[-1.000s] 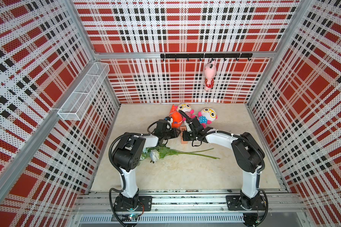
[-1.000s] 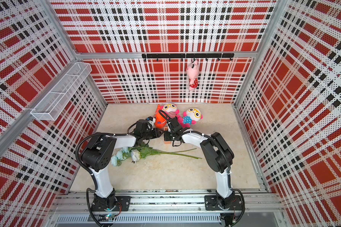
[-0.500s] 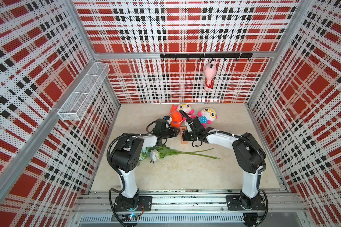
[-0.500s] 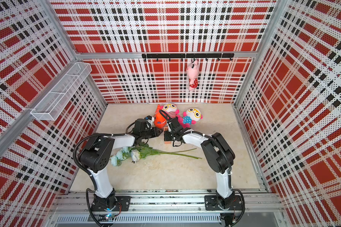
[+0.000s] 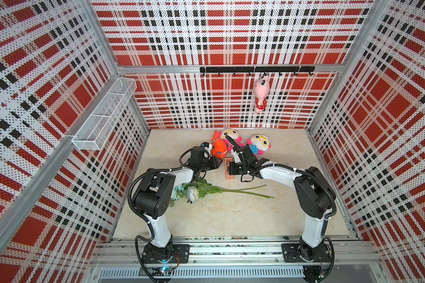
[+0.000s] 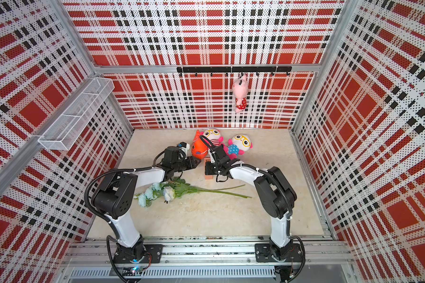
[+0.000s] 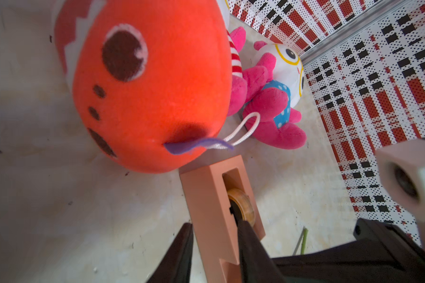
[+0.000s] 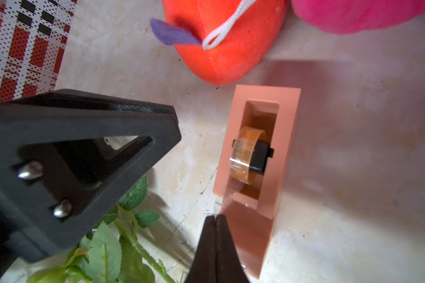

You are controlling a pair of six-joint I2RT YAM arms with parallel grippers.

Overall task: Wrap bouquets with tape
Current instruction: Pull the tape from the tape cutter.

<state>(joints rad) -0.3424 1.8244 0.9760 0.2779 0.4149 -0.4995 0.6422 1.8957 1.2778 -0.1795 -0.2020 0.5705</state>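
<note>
The tape, a peach block dispenser [image 5: 229, 169] [image 6: 208, 172] [image 8: 284, 147] [image 7: 206, 196] with an amber roll, stands on the floor in front of the plush toys. My right gripper [image 8: 215, 216] [image 5: 229, 172] is shut at the dispenser's front end, pinching the clear strip that runs off the roll. My left gripper [image 7: 212, 227] [image 5: 218, 165] stands part open just left of the dispenser, a little apart from it, holding nothing. In the left wrist view the dispenser shows through the gap between its fingers. The bouquets [image 5: 206, 190] [image 6: 179, 190] lie flat nearer the arms' bases, stems pointing right, with leaves [image 8: 108, 250] below the left gripper.
An orange plush fish [image 5: 218, 150] [image 7: 152, 85] lies right behind the dispenser. Beside it are two pink-and-white dolls [image 5: 257, 143]. A pink plush [image 5: 260, 95] hangs from the hook rail on the back wall. A wire basket [image 5: 103, 115] is mounted on the left wall.
The left arm has eased slightly to the left. The right arm has eased slightly up and to the right; the dispenser and the flowers look unchanged.
</note>
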